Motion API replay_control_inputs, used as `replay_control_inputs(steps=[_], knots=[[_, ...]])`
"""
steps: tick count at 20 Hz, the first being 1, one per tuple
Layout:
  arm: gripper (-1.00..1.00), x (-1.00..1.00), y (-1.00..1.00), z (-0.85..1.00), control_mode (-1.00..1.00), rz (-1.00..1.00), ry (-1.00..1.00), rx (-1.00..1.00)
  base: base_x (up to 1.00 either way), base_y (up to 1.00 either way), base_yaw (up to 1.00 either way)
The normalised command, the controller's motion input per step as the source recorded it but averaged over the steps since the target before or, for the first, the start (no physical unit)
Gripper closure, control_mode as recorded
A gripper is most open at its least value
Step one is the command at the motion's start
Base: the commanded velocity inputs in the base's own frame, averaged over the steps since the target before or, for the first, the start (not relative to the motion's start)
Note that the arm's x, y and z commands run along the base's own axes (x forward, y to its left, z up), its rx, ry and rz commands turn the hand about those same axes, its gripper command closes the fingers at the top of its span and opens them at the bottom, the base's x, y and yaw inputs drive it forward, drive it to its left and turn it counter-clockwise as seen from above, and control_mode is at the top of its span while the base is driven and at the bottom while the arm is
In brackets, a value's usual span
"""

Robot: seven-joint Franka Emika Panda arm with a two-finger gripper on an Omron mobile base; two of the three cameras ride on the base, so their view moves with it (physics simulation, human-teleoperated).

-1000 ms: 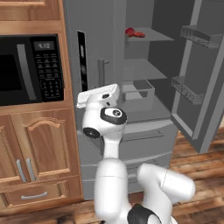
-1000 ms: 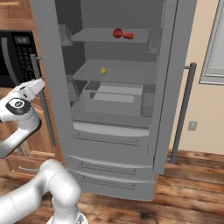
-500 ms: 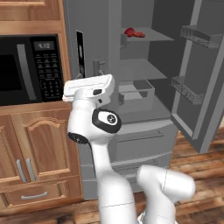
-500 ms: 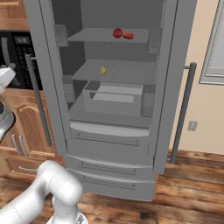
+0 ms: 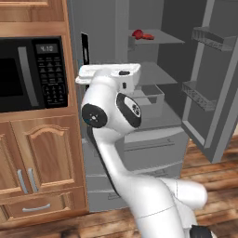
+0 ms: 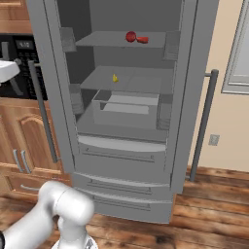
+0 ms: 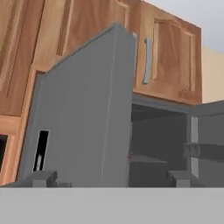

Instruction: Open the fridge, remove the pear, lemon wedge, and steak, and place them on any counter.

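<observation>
the two dark fingers stand spread wide, holding nothing, facing the tall grey metal fridge. its doors hang open; flat red steak on the top shelf, tiny yellow lemon wedge on the middle shelf.

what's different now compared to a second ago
The arm has swung left and risen, carrying the open gripper away from the fridge's left door; it holds nothing. Unchanged: both doors open, the steak on the top shelf, the lemon wedge on the shelf below.
</observation>
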Motion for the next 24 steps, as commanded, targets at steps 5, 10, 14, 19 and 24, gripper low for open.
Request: replay_control_inputs(steps=[5,10,14,19,24], knots=[[-1.00,0.14,-0.81,0.00,-1.00,0.16,0.15,0.49,0.00,0.00,0.00],[-1.00,0.11,-0.79,0.10,-1.00,0.34,0.26,0.49,0.00,0.00,0.00],[-1.00,0.33,-0.64,-0.04,-1.00,0.38,0.31,0.45,0.00,0.00,0.00],[-1.00,0.90,-0.26,-0.51,-1.00,0.35,0.25,0.25,0.00,0.00,0.00],[-1.00,0.50,-0.16,-0.03,-1.00,0.18,0.03,0.12,0.00,0.00,0.00]])
